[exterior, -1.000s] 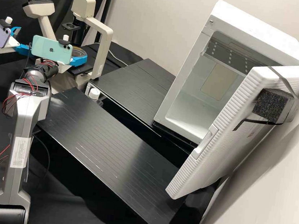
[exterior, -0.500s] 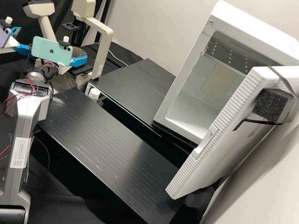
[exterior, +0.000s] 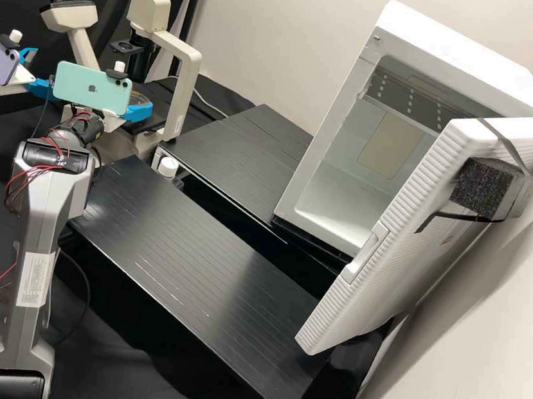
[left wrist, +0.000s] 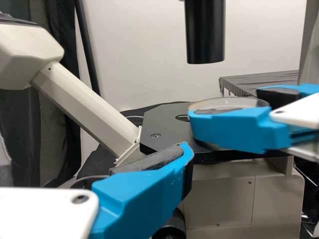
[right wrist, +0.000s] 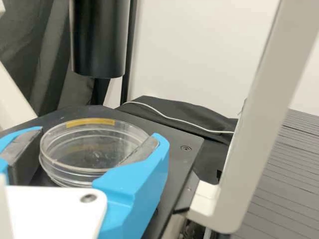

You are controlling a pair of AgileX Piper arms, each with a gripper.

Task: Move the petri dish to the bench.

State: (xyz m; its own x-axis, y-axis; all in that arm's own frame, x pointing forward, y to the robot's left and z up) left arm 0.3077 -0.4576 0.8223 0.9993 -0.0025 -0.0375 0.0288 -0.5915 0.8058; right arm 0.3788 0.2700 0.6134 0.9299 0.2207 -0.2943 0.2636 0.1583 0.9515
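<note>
At the microscope in the high view, my right gripper holds the clear petri dish over the black stage. Both fingers of my right gripper press the rim of the dish from opposite sides, so it is shut on it; a yellow band marks the dish. From the left wrist, the dish looks level; whether it touches the stage I cannot tell. My left gripper is left of the microscope, blue fingers apart with nothing between. One of its fingers stands near the stage's side.
The microscope's pale upright rises beside the right gripper, its black stage under the dish. Two black slatted benches extend rightward. A white cabinet stands with its door open. A white-capped bottle is between the benches.
The right arm's wrist and elbow have shifted a little, and its gripper and the dish sit slightly higher. The left arm has kept still.
</note>
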